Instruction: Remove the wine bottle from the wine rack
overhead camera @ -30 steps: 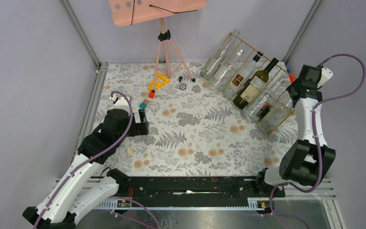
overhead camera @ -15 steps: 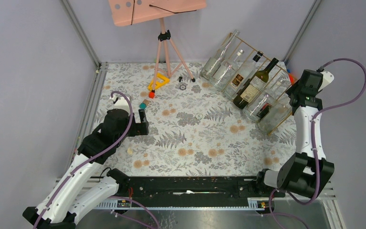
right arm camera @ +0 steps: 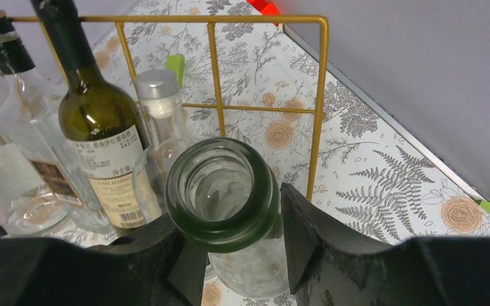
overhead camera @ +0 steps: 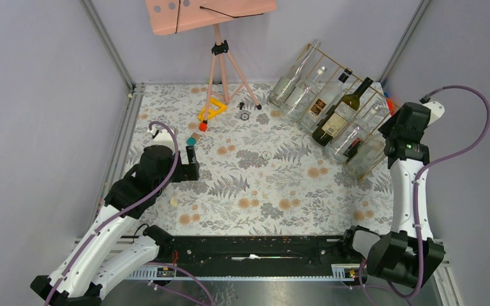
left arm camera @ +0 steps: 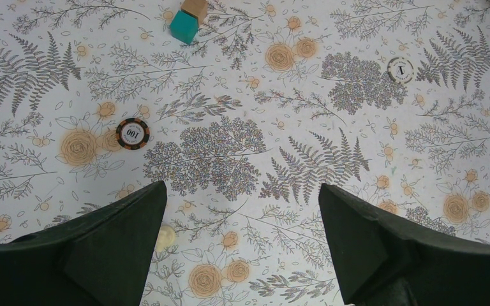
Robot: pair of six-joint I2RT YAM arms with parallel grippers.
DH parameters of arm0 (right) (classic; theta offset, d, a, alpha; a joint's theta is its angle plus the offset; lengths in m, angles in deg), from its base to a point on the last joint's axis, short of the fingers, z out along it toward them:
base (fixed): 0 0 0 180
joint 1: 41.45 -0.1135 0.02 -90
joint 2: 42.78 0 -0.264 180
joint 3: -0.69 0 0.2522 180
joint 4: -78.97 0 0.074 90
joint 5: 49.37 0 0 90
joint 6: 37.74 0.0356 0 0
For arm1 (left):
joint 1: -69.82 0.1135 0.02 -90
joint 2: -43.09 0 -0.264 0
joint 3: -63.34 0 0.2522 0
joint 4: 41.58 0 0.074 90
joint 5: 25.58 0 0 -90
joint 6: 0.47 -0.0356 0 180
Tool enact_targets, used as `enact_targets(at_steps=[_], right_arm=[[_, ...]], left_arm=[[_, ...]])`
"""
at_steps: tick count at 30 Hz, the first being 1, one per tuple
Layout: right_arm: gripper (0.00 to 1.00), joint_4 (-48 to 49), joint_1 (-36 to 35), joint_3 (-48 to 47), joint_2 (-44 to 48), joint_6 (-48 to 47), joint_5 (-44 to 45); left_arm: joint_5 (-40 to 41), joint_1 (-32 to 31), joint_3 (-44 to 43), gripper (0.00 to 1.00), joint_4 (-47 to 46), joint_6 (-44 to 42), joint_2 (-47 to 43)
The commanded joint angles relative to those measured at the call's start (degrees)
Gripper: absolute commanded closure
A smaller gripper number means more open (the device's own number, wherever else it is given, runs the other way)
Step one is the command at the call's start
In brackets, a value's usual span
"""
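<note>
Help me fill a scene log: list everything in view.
wine rack: one, gold wire, far right corner
dark green bottle: one, labelled, in rack
uncorked bottle: one, green-rimmed glass, rack's near end
clear bottles: several, in rack
tripod stand: one, pink, far middle
triangle frame: one, yellow, at stand's feet
teal block: one, left of centre
orange block: one, beside triangle
black-orange chip: one, near left gripper
white chip: one, mid-cloth
tablecloth: one, floral
left gripper: black, jaws open over cloth
right gripper: black, jaws shut on uncorked bottle

Gold wire wine rack (right arm camera: 261,18) stands slanted at upper right of your top view. Clear, green-rimmed, uncapped wine bottle (right arm camera: 224,191) leans in its lower-right end cell.
</note>
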Motion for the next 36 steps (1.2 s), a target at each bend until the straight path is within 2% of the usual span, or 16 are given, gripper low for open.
enact_targets(at_steps=[1,10,24,29,36], right_arm=[[1.0,7.2,-3.2,-1.6,5.8,1.0,-1.0],[1.0,6.1,-7.7,0.7,11.4,-0.7,1.7],[1.0,4.0,-16.9,1.4,16.3,-1.9,0.2],[1.0,4.6,-25.4,1.3,16.0,-2.7,1.3],[1.0,7.7,-40.2,0.3,13.1,-5.3,7.9]], left_arm=[[-0.4,0.0,0.2,0.01,-2.8,-0.8,0.0],[-0.3,0.0,0.2,0.01,-2.9,-0.8,0.1],[0.0,0.0,0.2,0.01,-2.9,-0.8,0.4],[0.3,0.0,0.2,0.01,-2.8,-0.8,0.3],[0.8,0.0,0.2,0.01,-2.8,-0.8,0.2]])
